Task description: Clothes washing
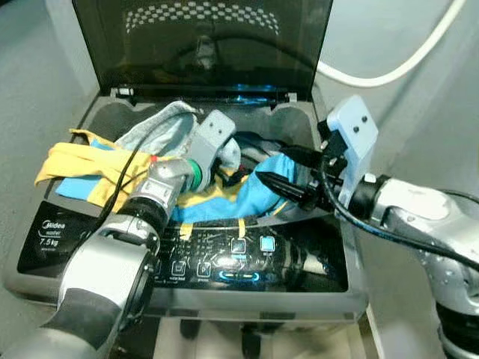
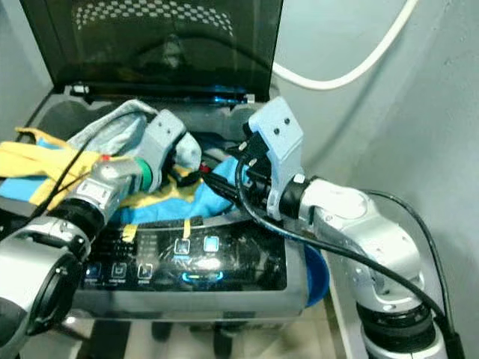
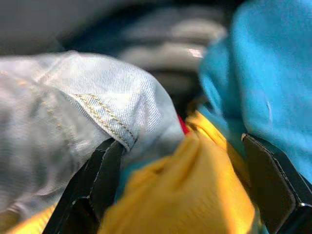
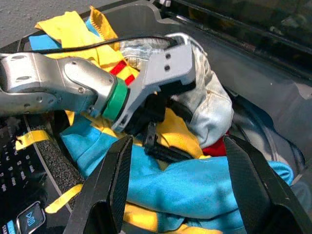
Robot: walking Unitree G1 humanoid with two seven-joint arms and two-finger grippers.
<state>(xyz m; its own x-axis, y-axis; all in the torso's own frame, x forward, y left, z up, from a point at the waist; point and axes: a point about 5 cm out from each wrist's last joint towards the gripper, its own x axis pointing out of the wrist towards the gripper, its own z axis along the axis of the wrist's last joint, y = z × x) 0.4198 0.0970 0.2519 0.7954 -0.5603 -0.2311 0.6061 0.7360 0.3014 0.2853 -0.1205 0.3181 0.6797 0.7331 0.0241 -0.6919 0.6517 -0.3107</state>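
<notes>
A top-loading washing machine stands with its dark lid raised. A yellow and blue garment and a pale denim piece are heaped over the drum opening and spill across the left rim. My left gripper is pushed into the heap, open, with yellow cloth bulging between its fingers and the denim alongside. My right gripper comes in from the right, open, its fingertips just over the blue cloth and facing the left gripper.
The lit control panel runs along the machine's front edge, with yellow straps lying across it. A white hose curves along the grey wall at the back right. A blue tub sits low beside the machine's right side.
</notes>
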